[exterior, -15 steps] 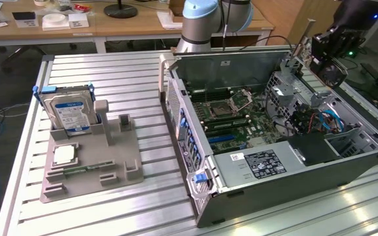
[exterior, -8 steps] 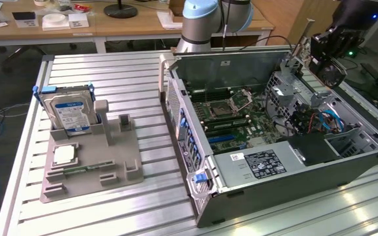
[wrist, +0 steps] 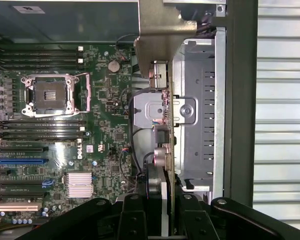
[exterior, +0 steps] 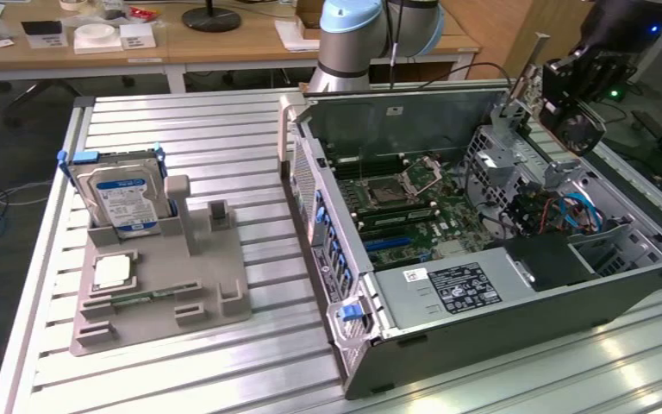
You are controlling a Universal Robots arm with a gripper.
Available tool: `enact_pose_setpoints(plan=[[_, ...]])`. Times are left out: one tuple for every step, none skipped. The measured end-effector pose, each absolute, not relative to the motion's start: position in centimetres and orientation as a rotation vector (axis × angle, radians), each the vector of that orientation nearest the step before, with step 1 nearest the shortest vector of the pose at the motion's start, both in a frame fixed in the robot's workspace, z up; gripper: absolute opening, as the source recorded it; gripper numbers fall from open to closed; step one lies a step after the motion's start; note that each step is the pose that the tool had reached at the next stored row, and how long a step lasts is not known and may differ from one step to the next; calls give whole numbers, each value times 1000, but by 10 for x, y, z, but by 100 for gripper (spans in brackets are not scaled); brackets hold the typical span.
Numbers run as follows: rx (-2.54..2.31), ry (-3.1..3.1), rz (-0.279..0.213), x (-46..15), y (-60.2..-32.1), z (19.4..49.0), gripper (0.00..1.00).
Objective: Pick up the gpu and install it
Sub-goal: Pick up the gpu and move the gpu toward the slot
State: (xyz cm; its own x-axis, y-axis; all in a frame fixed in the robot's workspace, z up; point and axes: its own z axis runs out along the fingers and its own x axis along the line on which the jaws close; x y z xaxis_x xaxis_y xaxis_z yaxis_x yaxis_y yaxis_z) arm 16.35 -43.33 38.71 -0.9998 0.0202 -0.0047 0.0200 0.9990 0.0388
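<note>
Currently: gpu gripped, held over the open case.
Pincer (wrist: 162, 202) (exterior: 569, 112) is partly closed, clamped on the gpu (wrist: 166, 125) (exterior: 529, 76). The card sits edge-on between the fingers, its long axis running away from them. Beyond the card, a metal cage (wrist: 197, 110) lies to one side and the motherboard (wrist: 107, 100) to the other, with its expansion slots (wrist: 20, 161) further off that way. The arm hangs wrist-down over the case (exterior: 481, 323) corner at the exterior view's right.

Above the motherboard (wrist: 105, 100) we find open room, its slots (wrist: 20, 149) unblocked. The metal cage (wrist: 197, 110) and case wall (wrist: 240, 100) hem one side; the gpu (wrist: 162, 135) hangs just beside the cage, where blue cables (exterior: 578, 211) crowd the corner.
</note>
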Motion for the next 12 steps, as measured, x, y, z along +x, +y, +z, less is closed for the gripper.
enact_pose_setpoints(plan=[[31, 3136, 61, 163, -433, 387, 28], [31, 3136, 61, 163, -433, 387, 28], [32, 3136, 61, 163, -433, 387, 28], [32, 3136, 61, 163, -433, 387, 28], [32, 3136, 61, 163, -433, 387, 28], [31, 3136, 61, 163, -433, 387, 28], [32, 3136, 61, 163, -433, 387, 28], [32, 3136, 61, 163, -433, 387, 28], [32, 3136, 61, 162, -433, 387, 28], [32, 3136, 61, 161, -433, 387, 28], [32, 3136, 61, 160, -433, 387, 28], [32, 3136, 61, 160, -433, 387, 28]])
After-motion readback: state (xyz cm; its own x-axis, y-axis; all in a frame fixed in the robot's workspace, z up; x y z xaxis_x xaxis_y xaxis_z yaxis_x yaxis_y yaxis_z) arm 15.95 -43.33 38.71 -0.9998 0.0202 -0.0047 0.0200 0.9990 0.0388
